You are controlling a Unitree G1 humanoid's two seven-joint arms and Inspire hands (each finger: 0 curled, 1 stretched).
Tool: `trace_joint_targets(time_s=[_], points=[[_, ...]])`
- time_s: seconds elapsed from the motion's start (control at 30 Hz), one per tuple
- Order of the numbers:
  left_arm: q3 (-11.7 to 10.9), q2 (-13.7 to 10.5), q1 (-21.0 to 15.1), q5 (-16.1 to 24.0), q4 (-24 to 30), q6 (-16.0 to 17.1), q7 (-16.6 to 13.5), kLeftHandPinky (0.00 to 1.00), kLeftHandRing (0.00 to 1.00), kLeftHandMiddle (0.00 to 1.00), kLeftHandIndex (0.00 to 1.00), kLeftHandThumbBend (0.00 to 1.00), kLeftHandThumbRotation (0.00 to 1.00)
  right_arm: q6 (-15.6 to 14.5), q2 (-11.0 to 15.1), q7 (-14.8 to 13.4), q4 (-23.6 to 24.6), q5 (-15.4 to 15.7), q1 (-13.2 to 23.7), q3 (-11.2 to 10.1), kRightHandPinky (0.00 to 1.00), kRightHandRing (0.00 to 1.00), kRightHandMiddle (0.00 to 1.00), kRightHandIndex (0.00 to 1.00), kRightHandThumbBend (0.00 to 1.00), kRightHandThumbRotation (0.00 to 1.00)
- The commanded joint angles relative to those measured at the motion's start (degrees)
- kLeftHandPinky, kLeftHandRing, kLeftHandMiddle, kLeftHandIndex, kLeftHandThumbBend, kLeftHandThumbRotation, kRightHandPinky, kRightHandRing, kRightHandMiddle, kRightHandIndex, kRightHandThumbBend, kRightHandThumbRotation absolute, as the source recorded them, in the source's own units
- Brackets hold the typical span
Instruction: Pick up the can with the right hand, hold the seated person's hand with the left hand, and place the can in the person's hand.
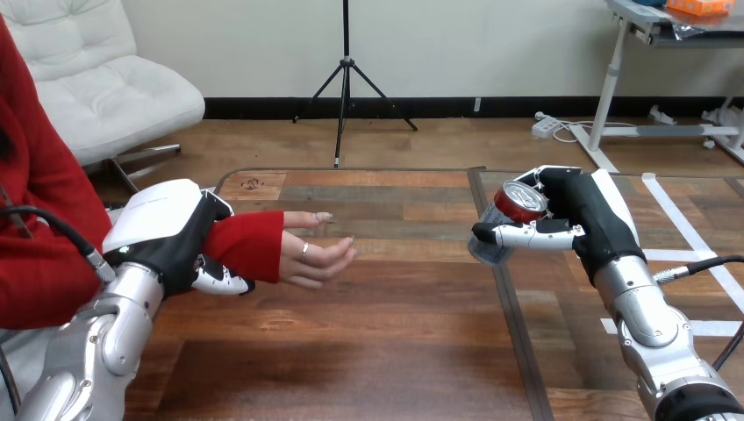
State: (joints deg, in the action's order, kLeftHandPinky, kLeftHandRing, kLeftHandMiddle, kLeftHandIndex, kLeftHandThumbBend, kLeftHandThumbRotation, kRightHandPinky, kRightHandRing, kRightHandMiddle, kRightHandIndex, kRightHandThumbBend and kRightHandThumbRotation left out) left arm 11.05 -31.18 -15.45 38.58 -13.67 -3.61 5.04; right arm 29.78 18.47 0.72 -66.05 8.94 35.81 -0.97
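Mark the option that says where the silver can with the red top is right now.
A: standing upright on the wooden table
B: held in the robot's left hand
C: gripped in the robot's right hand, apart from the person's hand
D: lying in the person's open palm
C: the robot's right hand has its fingers curled round the silver can with the red top, which is tilted and well apart from the person's open hand, whose palm holds nothing.
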Motion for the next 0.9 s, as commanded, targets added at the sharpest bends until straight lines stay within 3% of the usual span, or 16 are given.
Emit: trace_joint_targets(time_s=[0.0, 0.87], points=[[-1.06, -0.23, -3.04, -0.55, 2.73, 0.66, -1.02, 0.19, 0.25, 0.33, 0.35, 0.65, 0.0, 1.35, 1.8, -0.54, 3.19, -0.7, 5.83, -1.02, 0.31, 0.36, 0.41, 0.44, 0.83, 0.0], [-1.51, 0.05, -2.89, -1.34, 2.62, 1.13, -1.11, 0.18, 0.24, 0.33, 0.35, 0.65, 0.0, 1.02, 1.57, -0.19, 3.22, -1.17, 5.96, -1.28, 0.32, 0.36, 0.42, 0.43, 0.83, 0.0]])
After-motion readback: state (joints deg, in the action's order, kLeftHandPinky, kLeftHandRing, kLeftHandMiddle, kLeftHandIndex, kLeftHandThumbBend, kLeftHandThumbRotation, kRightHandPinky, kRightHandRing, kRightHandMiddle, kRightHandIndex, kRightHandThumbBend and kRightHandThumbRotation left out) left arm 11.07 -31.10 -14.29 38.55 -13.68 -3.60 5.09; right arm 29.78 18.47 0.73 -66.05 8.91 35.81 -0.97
